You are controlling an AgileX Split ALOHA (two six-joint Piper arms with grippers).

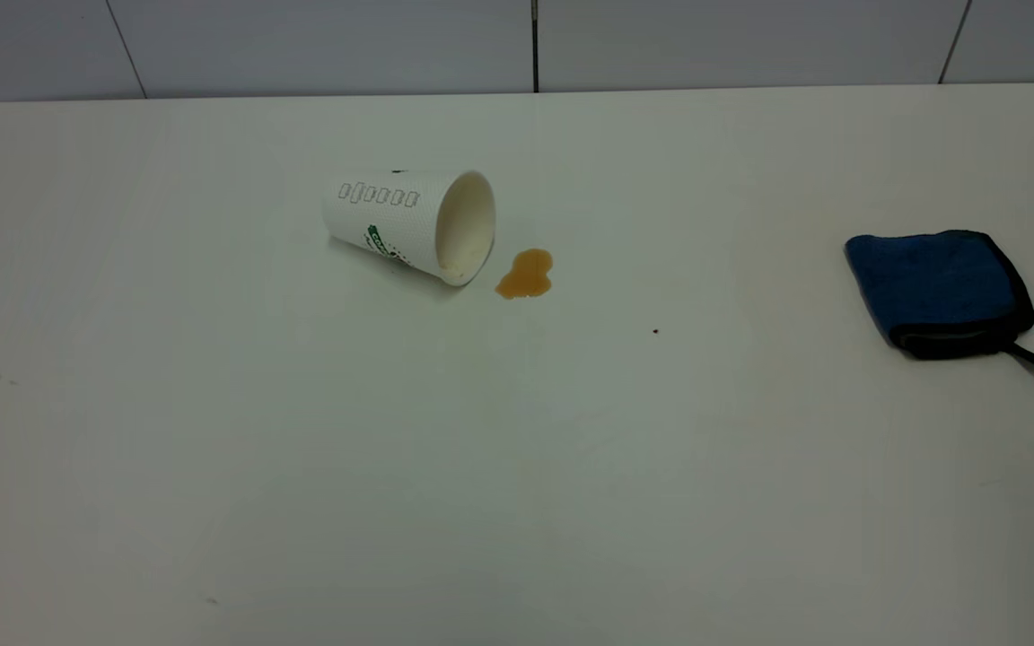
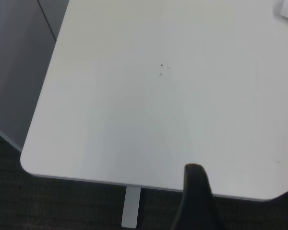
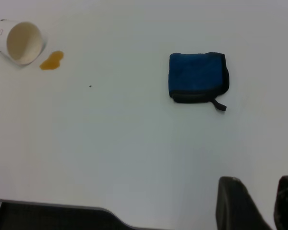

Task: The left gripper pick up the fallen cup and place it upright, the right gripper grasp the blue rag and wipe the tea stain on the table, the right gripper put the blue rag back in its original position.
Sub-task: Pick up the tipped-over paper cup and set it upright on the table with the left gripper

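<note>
The cup (image 1: 409,224) lies on its side on the table (image 1: 517,502), left of centre, with its mouth facing the tea stain (image 1: 526,274), a small amber puddle just beside the rim. The blue rag (image 1: 939,292) lies folded at the far right, its strap pointing to the table's right edge. Neither gripper shows in the exterior view. The left gripper (image 2: 242,184) hangs open and empty over the table's near corner, far from the cup. The right gripper (image 3: 259,181) is open and empty near the table edge, with the rag (image 3: 198,76), stain (image 3: 52,60) and cup (image 3: 21,42) well beyond it.
A few tiny dark specks (image 1: 655,331) dot the tabletop. A grey panelled wall (image 1: 535,45) stands behind the table's far edge. The left wrist view shows the table's rounded corner (image 2: 26,165) over dark floor.
</note>
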